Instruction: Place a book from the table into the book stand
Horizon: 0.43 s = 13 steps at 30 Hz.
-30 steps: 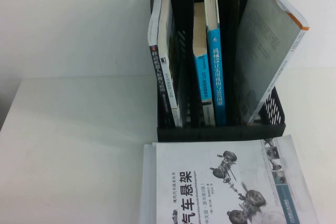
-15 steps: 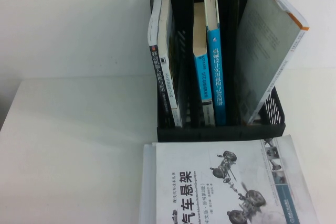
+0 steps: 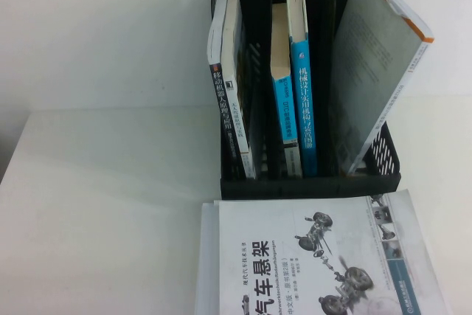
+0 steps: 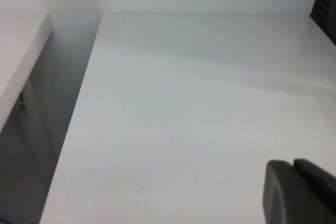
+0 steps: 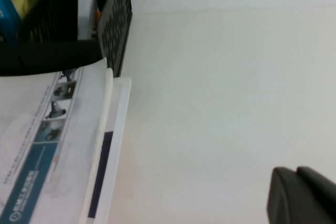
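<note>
The large thick blue-spined book [image 3: 304, 108] is seen standing upright in a middle compartment of the black slotted plastic book stand [image 3: 310, 186], which is set at the far side of the plain white worktop [image 3: 110, 197]. A white book with car-chassis drawings [image 3: 310, 263] is laid flat just in front of the stand. The left gripper [image 4: 296, 182] is held low over bare worktop and the right gripper [image 5: 298, 187] over worktop near the white book, each with jaws closed together and nothing gripped.
</note>
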### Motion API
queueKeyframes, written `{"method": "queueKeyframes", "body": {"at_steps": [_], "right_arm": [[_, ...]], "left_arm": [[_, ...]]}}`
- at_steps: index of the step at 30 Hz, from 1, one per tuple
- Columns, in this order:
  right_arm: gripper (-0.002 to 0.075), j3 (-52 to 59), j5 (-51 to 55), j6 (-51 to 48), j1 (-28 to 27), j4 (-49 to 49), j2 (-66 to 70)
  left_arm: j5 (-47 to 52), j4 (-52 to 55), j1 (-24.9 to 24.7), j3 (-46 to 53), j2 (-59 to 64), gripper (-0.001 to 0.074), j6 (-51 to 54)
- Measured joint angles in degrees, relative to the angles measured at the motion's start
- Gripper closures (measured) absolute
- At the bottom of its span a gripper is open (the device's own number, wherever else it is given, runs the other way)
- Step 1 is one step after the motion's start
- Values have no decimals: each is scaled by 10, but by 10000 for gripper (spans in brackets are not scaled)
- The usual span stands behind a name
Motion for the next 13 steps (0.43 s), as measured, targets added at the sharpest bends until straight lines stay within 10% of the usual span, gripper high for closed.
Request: {"method": "queueKeyframes", "body": {"at_steps": [13], "right_arm": [[728, 0, -1, 8, 0, -12, 0]], "left_arm": [[0, 0, 0, 0, 0, 736, 0]]}}
